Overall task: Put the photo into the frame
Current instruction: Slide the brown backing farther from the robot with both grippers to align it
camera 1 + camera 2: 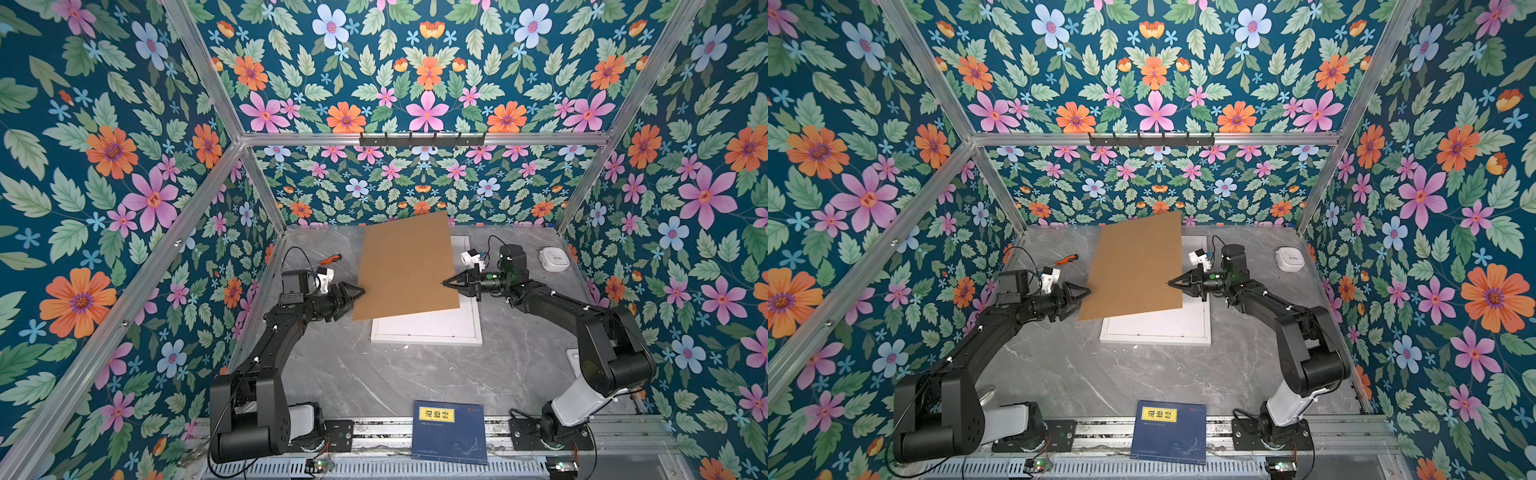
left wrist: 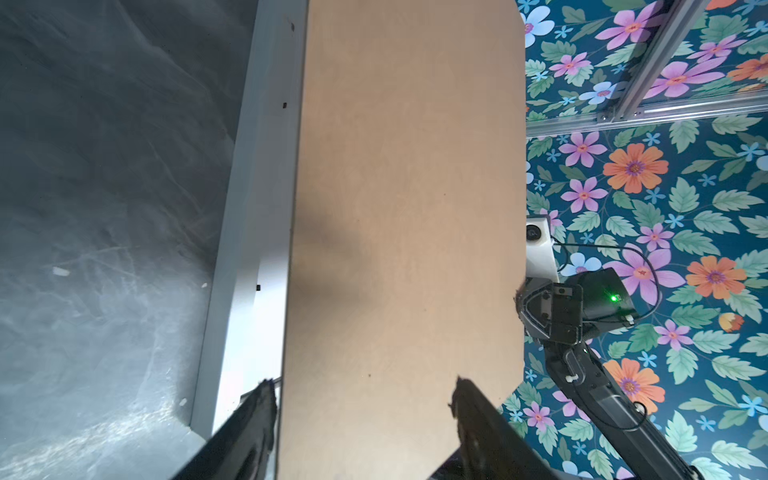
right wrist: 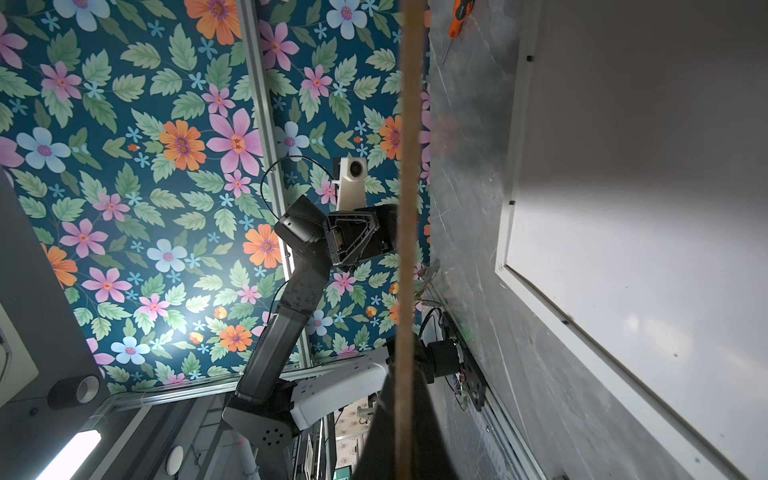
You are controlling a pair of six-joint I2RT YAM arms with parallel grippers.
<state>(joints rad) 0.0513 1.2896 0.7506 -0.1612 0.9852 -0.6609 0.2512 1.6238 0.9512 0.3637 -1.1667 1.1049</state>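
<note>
— What is on the left?
— An orange-handled screwdriver [image 1: 330,259] lies on the grey marble table [image 1: 353,374]. Nearer, the left gripper [image 1: 360,292] has its jaws spread wide about the left edge of the flat brown backing board [image 1: 407,266]. Whether they touch it I cannot tell.
— And the middle?
— The board hangs tilted over the large white rectangular picture frame [image 1: 428,337], which lies flat on the table, partly covered.
— The right?
— The right gripper [image 1: 445,284] is clamped on the board's right edge. Beyond it sits a white rounded device [image 1: 552,258].

board [image 1: 405,266] brown; frame [image 1: 428,338] white; table [image 1: 353,374] grey marble; walls [image 1: 415,62] teal floral
</note>
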